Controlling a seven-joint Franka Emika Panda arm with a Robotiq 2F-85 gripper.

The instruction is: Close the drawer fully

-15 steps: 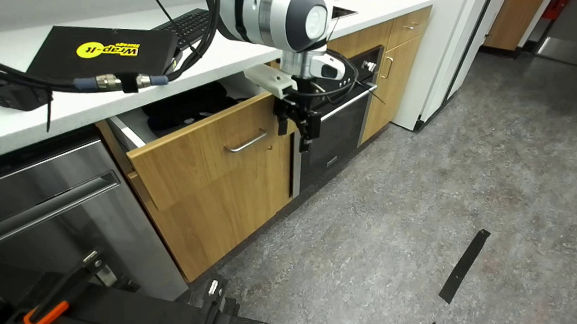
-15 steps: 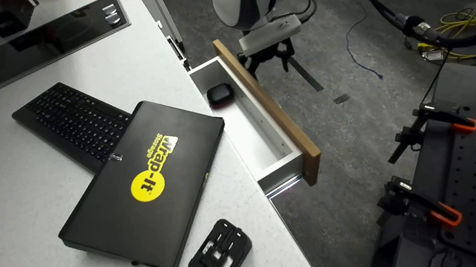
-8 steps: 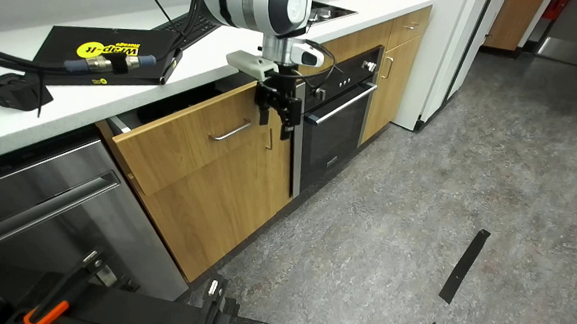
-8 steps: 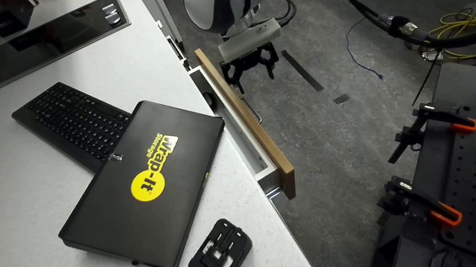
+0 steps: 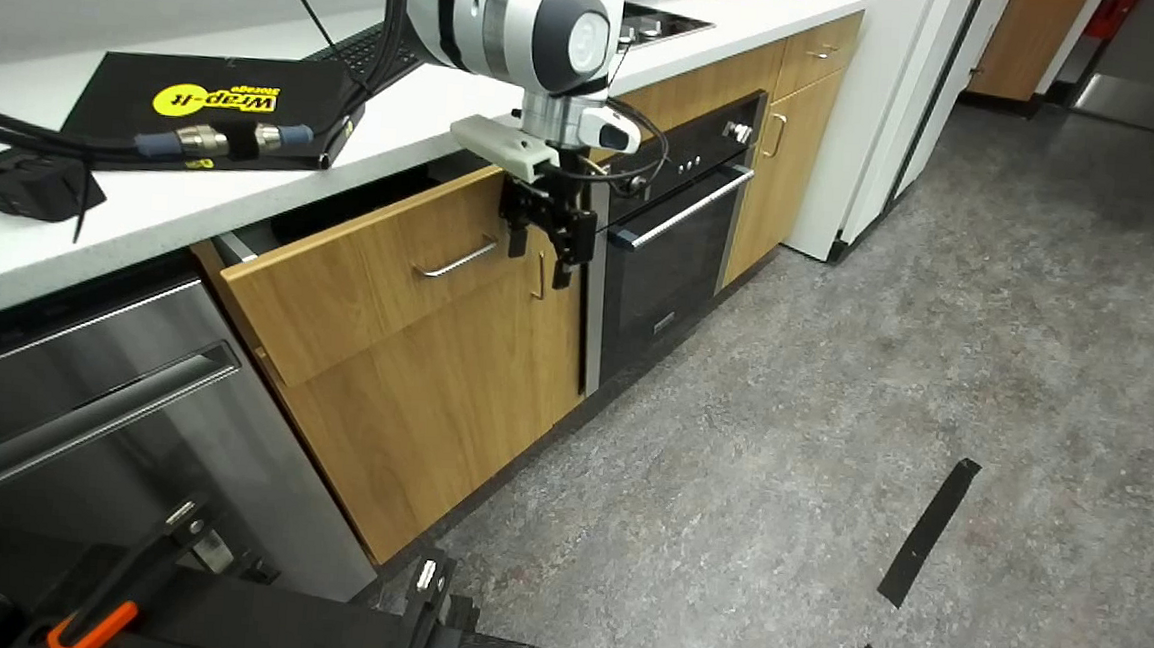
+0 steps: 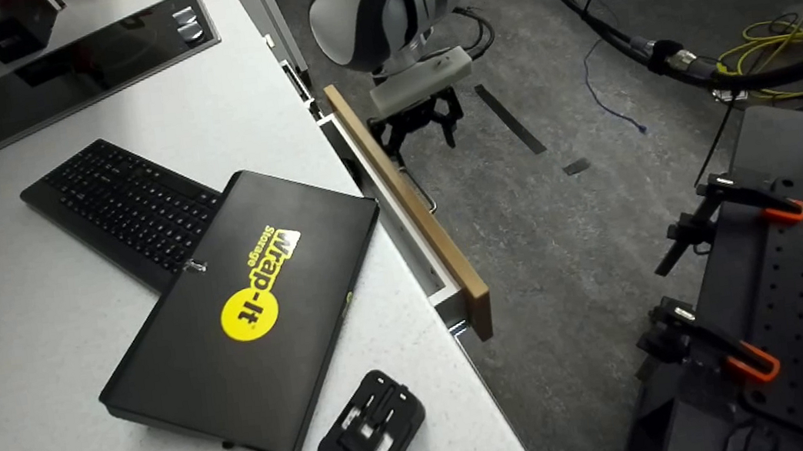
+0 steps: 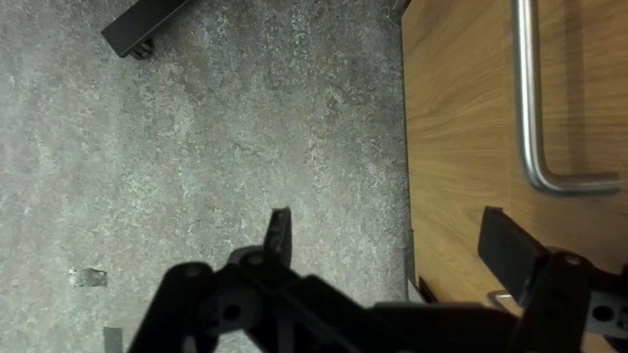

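Observation:
The drawer (image 5: 360, 276) has a light oak front and is partly open in both exterior views. A narrow strip of its white inside shows behind the front (image 6: 410, 201) in an exterior view. Its silver bar handle (image 5: 458, 259) also shows at the upper right of the wrist view (image 7: 530, 98). My gripper (image 5: 539, 265) is open and empty, beside the handle at the oven end of the drawer front. In the wrist view, the right finger of the gripper (image 7: 386, 211) overlaps the wood front and the left is over the floor. I cannot tell whether the finger touches.
A black box (image 6: 231, 349), a keyboard (image 6: 128, 207) and a black adapter (image 6: 371, 431) lie on the white counter (image 6: 17, 307). A black oven (image 5: 683, 230) and a steel appliance (image 5: 130, 417) flank the cabinet. A black clamped platform (image 6: 787, 268) stands opposite. Cables hang from the arm.
The drawer has moved inward from wide open to partly open, and my gripper has moved with it toward the cabinet. In the last half second both moved only slightly, with the gripper a little lower.

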